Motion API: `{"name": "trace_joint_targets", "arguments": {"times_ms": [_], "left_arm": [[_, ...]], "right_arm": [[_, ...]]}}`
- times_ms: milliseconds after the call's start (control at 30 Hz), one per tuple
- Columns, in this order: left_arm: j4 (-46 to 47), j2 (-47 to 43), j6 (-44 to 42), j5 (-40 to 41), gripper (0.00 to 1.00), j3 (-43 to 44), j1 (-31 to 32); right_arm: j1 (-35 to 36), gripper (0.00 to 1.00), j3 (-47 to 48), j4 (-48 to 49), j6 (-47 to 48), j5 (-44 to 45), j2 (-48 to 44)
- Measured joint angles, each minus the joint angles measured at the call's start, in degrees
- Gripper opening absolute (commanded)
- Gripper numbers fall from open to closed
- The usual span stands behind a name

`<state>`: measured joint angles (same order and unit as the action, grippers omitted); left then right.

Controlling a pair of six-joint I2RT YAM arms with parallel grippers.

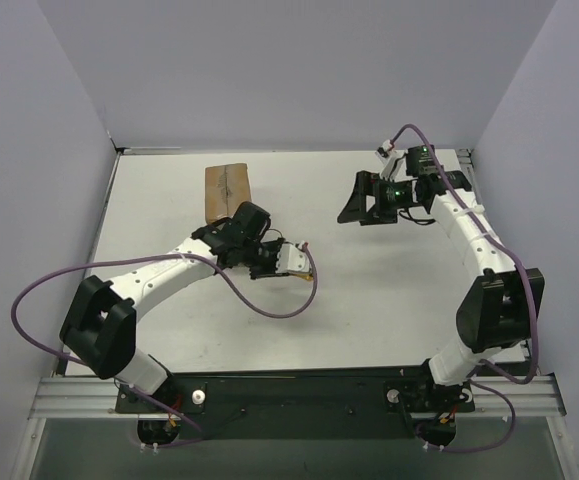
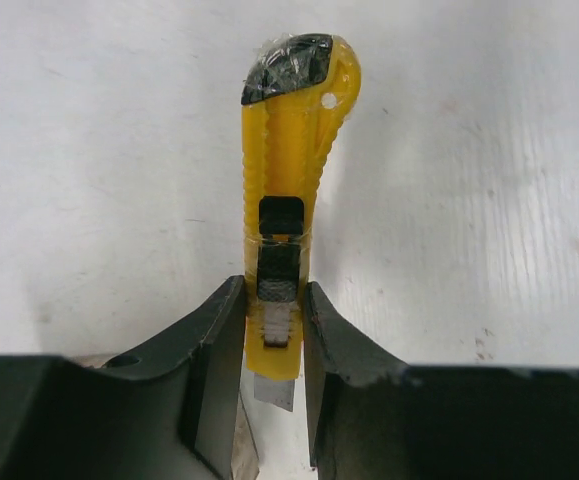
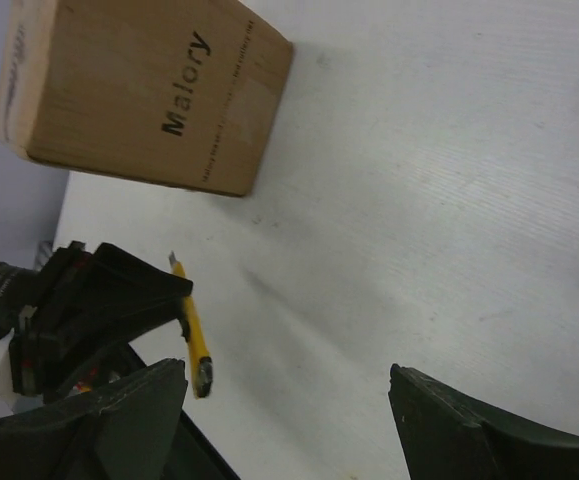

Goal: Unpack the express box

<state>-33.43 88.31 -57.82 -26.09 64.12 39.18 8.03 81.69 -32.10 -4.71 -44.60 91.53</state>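
— Express box [image 1: 227, 190]: where do we log it?
— Far-left part of the table [image 1: 389, 300], top closed. Its long axis runs near to far, and a dark line along the top runs the same way; we take that line for the seam.
— Jaws?
— Left gripper [image 2: 274, 300] is clamped on the utility knife [image 2: 291, 150], pinching its slim yellow body. Right gripper [image 3: 287, 372] stands wide apart, with nothing between.
— Which arm is nearer?
— Left. The box lies just far and left of its jaws; the right gripper is well apart, to the box's right. We judge the cut falls to the left arm.
— Surface, room?
— White matte tabletop, pale walls left, far and right. The box sits near the far wall, so we expect little room beyond it.
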Motion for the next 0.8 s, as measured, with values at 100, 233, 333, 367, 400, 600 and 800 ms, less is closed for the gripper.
{"name": "trace_joint_targets", "arguments": {"times_ms": [100, 233, 333, 367, 400, 600, 800], "left_arm": [[5.70, -0.79, 7.67, 0.22, 0.00, 0.31, -0.04], [13.27, -0.81, 19.76, 2.12, 0.00, 1.57, 0.00], [17.77, -0.81, 26.88, 3.78, 0.00, 2.47, 0.00], [19.32, -0.81, 29.49, 4.31, 0.00, 2.82, -0.02], [20.39, -0.81, 31.21, 4.68, 0.00, 3.06, -0.02], [25.90, -0.70, 40.79, 5.35, 0.00, 4.17, -0.02], [26.91, -0.44, 44.52, 5.29, 0.00, 4.17, 0.15]], "right_arm": [[1.73, 0.86, 0.72, 2.23, -4.81, -3.98, 2.19], [4.09, 0.85, 2.19, 2.99, -7.37, -5.22, 3.39], [5.51, 0.82, 3.28, 3.30, -8.15, -3.91, 3.37], [5.86, 0.80, 3.34, 3.30, -8.20, -3.34, 3.32], [6.34, 0.77, 3.37, 3.26, -8.17, -2.60, 3.30], [7.45, 0.67, 3.37, 3.19, -7.56, -1.68, 3.23], [8.61, 0.41, 3.32, 3.21, -6.21, -1.97, 2.54]]}}
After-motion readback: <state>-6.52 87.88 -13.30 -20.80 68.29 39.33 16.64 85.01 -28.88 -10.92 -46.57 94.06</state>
